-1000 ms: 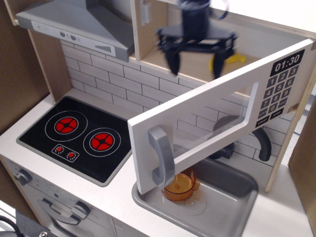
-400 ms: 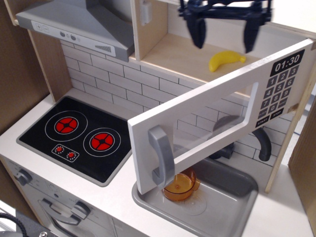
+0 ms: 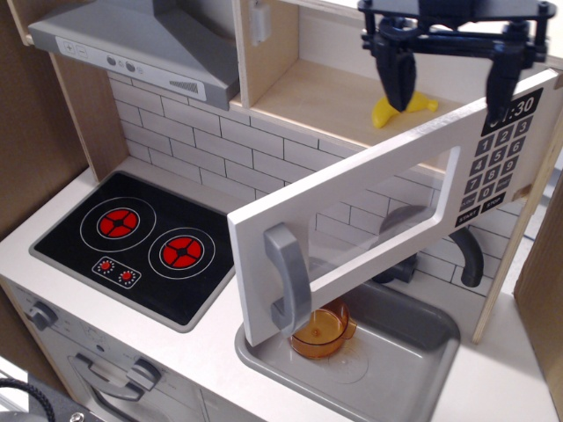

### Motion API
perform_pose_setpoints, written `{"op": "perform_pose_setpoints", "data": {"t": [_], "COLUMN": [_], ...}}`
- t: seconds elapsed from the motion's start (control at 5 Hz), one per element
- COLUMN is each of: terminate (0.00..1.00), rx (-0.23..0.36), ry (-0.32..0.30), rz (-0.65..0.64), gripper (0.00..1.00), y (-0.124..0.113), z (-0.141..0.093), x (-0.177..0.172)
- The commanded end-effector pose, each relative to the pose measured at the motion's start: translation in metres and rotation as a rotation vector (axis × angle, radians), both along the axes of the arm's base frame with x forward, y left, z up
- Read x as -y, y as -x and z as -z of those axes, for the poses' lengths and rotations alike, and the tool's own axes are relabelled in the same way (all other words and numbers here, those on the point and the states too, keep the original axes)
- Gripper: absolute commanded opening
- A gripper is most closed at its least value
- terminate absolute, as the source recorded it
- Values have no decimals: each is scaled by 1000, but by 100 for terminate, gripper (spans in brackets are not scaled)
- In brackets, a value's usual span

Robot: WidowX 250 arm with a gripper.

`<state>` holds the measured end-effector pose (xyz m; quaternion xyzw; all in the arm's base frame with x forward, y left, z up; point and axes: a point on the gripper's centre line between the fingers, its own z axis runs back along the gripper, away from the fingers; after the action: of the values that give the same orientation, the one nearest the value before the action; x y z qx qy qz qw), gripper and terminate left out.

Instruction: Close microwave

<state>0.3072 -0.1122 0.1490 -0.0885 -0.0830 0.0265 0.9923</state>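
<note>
Wide-spread gripper [image 3: 450,88] hangs above the microwave [image 3: 378,211] door's top edge.

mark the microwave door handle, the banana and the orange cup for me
Door handle [image 3: 288,274], the only camera view, middle of the grey vertical bar.
Banana [image 3: 420,105], the only camera view, the yellow end right of the gripper's fingers.
Orange cup [image 3: 321,331], the only camera view, its inside, in the sink.

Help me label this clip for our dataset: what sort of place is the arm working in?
Most likely a toy play kitchen, not a real one: a wooden microwave with its door swung open, a printed two-burner hob, and a small grey sink holding an orange cup. The open gripper hangs above the door.
</note>
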Motion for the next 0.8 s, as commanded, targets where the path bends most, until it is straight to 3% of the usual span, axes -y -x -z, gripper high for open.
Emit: {"op": "perform_pose_setpoints", "data": {"t": [0.0, 0.2, 0.4, 0.6], "terminate": [0, 0, 0, 0], "rx": [84, 189, 132, 82], "ry": [56, -6, -32, -68], "rz": [118, 133, 153, 119], "gripper": [100, 100, 100, 100], "y": [25, 36, 41, 38], "z": [4, 6, 26, 64], "x": [37, 45, 49, 35]}}
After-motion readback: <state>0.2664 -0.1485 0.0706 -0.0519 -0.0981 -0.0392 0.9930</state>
